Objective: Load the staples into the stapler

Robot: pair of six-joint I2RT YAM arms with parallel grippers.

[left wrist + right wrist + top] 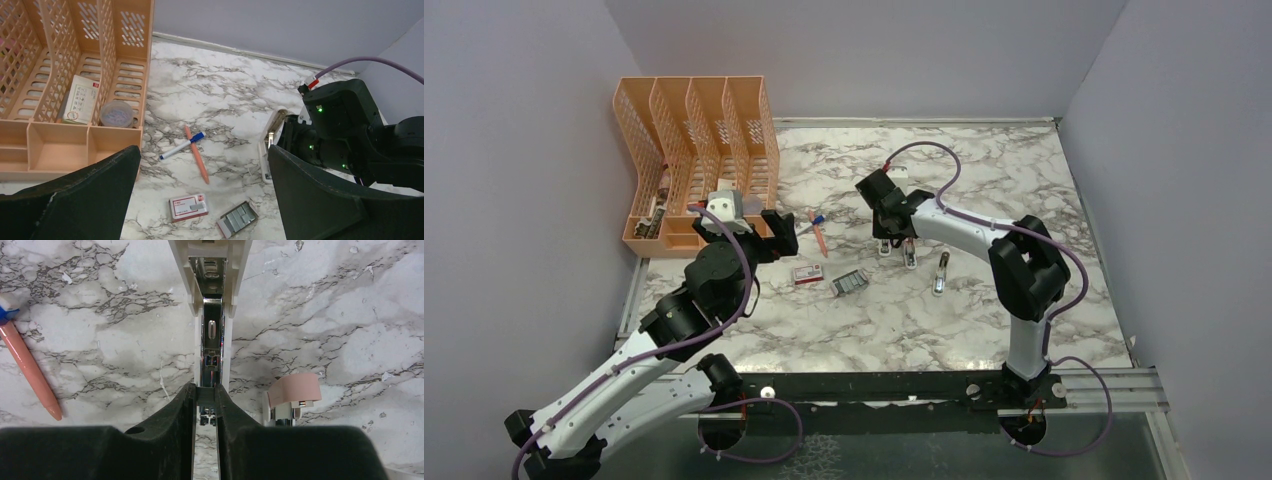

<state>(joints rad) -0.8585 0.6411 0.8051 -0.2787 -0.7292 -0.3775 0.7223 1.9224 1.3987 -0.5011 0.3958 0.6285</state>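
Organiser (pixel 126 55) holds a white carton (pixel 80 100) and a lidded jar (pixel 116 114); staples (pixel 239 219) sit in their tray (pixel 221 229) on the table (pixel 225 90); right gripper (pixel 205 390) pinches the metal channel of the opened stapler (pixel 212 330); left gripper (pixel 203 150) gapes, empty.

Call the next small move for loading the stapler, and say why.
Probably lower the left claw onto the grey staples: it hangs open and empty near them, and they lie uncovered beside the red box. The right claw is shut on the stapler, whose metal channel looks exposed.
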